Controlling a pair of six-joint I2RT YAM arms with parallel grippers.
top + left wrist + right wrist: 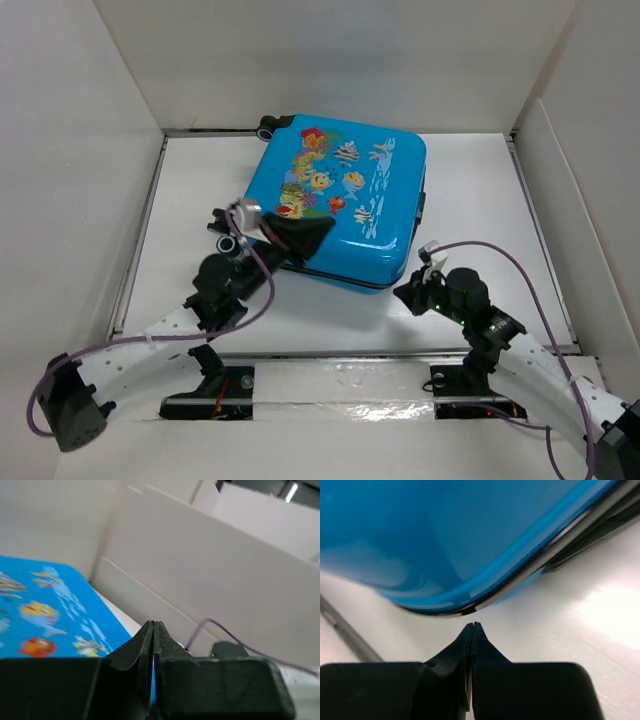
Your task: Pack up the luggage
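Blue hard shell, glossy, with rounded corners: the luggage (345,200) is lying flat and closed on the white desk (470,200), its fish print facing up and small black wheels (268,128) pointing at the left wall

Left hand (152,625) is hovering over the near-left part of the lid, fingers pressed together, holding nothing

Right hand (472,625) is sitting low at the near-right corner, just beside the dark seam (592,542), also closed and empty; cannot tell if it is touching

Lid is down, so packing is looking near done; cannot tell whether the zip is run all the way round

Risks, as judged:
- smooth plastic is giving little purchase, so closed fingertips pushing on the curved edge could skate off
- shell is resting loose on a slick desk, so a sideways nudge could slide or turn the whole case
- a tip wedging under the rim could lever the lid open
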